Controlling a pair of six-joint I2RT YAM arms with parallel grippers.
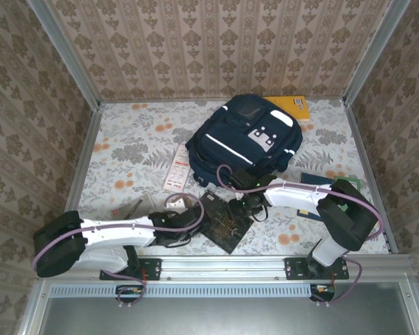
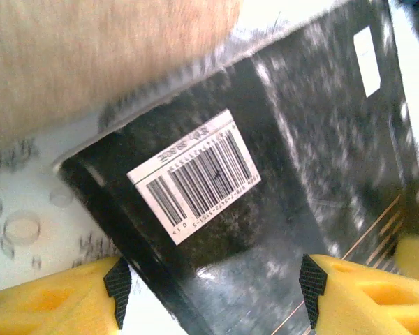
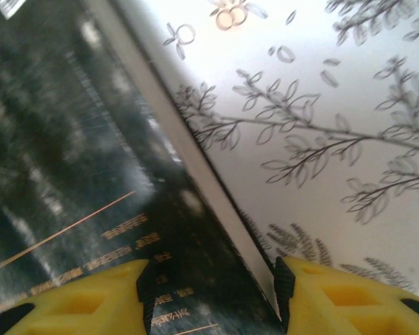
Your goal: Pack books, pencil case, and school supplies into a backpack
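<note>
The navy backpack lies at the back middle of the table. A black book with gold print lies flat near the front, between both grippers. My left gripper hovers open over its barcode corner; in the left wrist view the black book spans the space between the pads and the gripper holds nothing. The tan pencil case lies just beyond that corner. My right gripper stands open astride the far edge of the black book, gripper, one finger over the cover and one over the cloth.
An orange-yellow book pokes out behind the backpack. A white packet with red print and a grey angular piece lie on the left. A dark blue book and a green one lie at the right. Patterned walls enclose the floral tablecloth.
</note>
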